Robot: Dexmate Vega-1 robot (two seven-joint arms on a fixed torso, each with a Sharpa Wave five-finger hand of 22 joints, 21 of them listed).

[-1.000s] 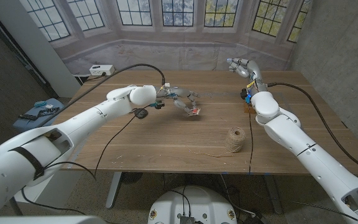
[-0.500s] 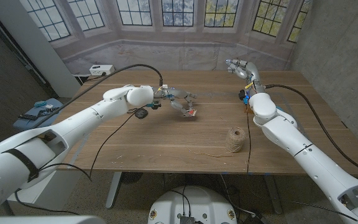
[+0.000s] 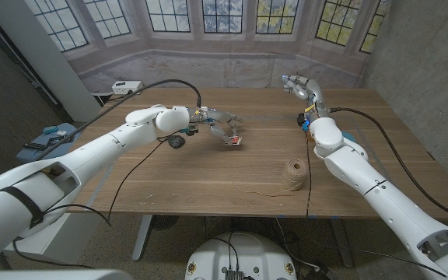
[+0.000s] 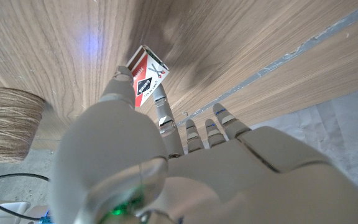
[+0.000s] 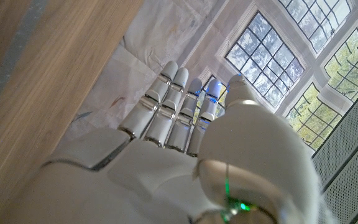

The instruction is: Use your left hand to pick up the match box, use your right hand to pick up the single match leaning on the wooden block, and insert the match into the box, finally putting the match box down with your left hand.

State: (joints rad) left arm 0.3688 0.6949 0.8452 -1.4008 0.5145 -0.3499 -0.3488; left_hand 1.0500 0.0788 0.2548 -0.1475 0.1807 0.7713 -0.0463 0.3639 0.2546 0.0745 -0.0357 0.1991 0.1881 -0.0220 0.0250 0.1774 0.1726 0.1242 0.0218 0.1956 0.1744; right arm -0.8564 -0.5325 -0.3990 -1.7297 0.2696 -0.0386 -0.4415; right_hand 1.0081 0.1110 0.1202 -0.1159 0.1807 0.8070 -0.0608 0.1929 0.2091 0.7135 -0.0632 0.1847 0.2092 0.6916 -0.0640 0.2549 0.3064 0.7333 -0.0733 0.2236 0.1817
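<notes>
The small red-and-white match box (image 3: 236,141) is near the middle of the table, pinched between the thumb and a finger of my left hand (image 3: 221,127). In the left wrist view the match box (image 4: 146,77) sits at the fingertips (image 4: 122,83), close over the wood, and I cannot tell whether it touches. My right hand (image 3: 299,85) is raised over the table's far edge, well to the right of the box. In the right wrist view my right hand (image 5: 185,121) has its fingers stretched out side by side with nothing in them.
A spool of twine (image 3: 292,174) stands near the front edge right of centre, with a loose strand trailing left; the spool of twine (image 4: 10,124) is also in the left wrist view. A black cable with a round puck (image 3: 177,141) lies under my left forearm. A power strip (image 3: 127,87) sits at the far left corner.
My left hand has carried the match box a little to the left. My right hand has hardly moved.
</notes>
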